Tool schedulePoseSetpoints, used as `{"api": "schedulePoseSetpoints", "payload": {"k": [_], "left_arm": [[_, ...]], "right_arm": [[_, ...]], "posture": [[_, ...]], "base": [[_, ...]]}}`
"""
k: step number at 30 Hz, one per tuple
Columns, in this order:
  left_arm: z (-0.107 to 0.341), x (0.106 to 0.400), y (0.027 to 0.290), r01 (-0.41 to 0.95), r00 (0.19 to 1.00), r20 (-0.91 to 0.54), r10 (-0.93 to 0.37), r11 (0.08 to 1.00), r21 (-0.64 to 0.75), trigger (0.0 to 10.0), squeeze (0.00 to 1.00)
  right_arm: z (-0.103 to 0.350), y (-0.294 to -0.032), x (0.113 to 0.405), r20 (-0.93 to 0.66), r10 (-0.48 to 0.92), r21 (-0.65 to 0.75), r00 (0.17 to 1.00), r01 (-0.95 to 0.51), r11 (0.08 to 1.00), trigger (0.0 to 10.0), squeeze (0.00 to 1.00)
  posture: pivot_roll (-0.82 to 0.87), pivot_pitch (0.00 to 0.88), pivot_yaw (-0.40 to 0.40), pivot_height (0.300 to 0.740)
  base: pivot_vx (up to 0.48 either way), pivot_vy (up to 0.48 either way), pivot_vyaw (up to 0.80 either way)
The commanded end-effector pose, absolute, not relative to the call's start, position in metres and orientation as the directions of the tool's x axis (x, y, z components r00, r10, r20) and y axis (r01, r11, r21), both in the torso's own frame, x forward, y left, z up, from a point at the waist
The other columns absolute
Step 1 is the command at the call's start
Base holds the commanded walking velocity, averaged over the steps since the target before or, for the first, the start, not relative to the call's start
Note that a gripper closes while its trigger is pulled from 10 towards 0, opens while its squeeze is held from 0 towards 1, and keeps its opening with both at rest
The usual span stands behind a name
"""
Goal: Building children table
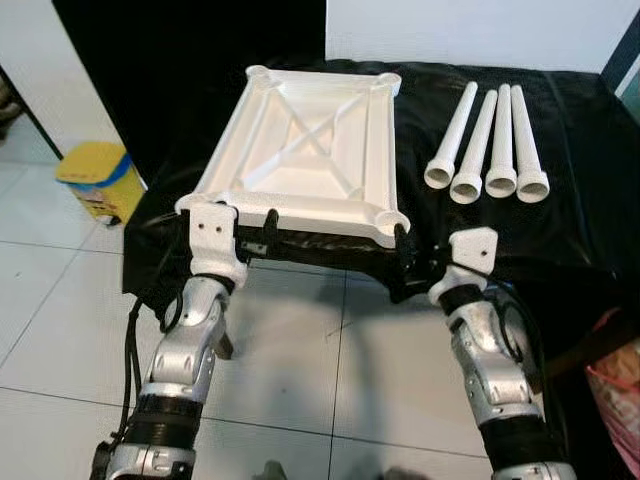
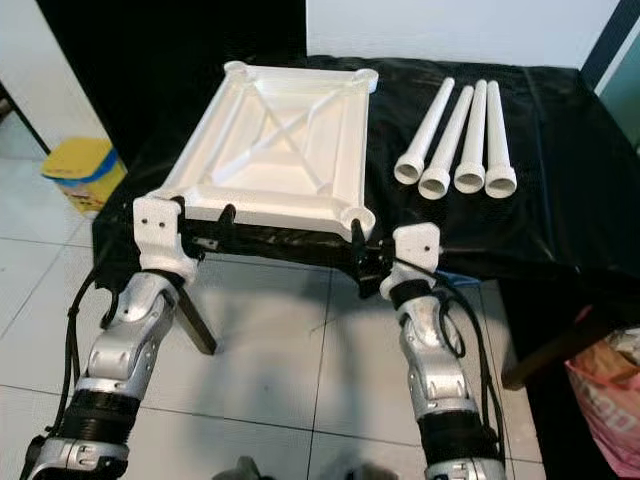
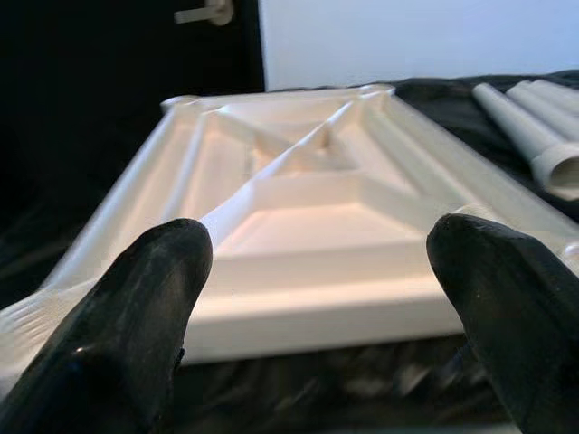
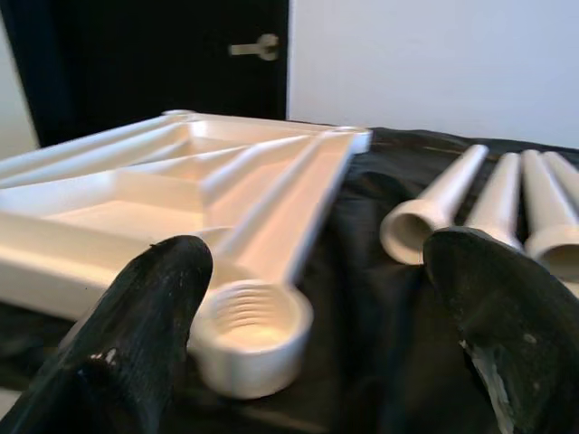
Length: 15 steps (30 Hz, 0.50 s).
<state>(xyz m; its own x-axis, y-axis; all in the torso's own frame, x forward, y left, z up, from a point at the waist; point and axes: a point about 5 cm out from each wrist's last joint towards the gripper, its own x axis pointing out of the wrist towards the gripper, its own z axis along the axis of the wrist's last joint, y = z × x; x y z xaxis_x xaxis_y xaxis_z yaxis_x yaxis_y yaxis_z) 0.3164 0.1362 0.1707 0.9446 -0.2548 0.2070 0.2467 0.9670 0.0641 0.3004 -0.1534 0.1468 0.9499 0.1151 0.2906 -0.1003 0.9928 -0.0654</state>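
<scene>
Left eye view shows a white tabletop lying upside down, ribs up, on a table draped in black cloth, with four white legs lined up side by side at its 3 o'clock, well apart from it. The left pincer sits at the tabletop's near edge around 7 o'clock, fingers spread apart and clamped on nothing. The right pincer sits at the near corner around 5 o'clock, also spread apart, with the threaded corner socket just ahead of one black finger; a yellow bin stands on the tiled floor at 9 o'clock.
</scene>
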Motion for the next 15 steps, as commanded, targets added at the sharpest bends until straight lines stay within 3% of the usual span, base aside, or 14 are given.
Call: {"api": "schedulePoseSetpoints", "payload": {"k": [1,15], "left_arm": [[0.1675,0.3151,0.1306,0.263,0.943,0.193,-0.270,0.963,0.058,10.0,0.00],[0.1680,0.3162,0.1336,0.249,0.947,0.196,-0.254,0.967,0.054,10.0,0.00]], "right_arm": [[0.1427,-0.1568,0.2989,0.273,0.101,-0.061,0.957,-0.087,0.994,10.0,0.00],[0.1432,-0.1568,0.3010,0.270,0.105,-0.067,0.957,-0.090,0.994,10.0,0.00]], "posture": [[0.01,0.074,-0.002,0.740],[0.01,0.055,-0.012,0.740]], "base": [[0.289,0.000,0.00],[0.289,0.000,0.00]]}}
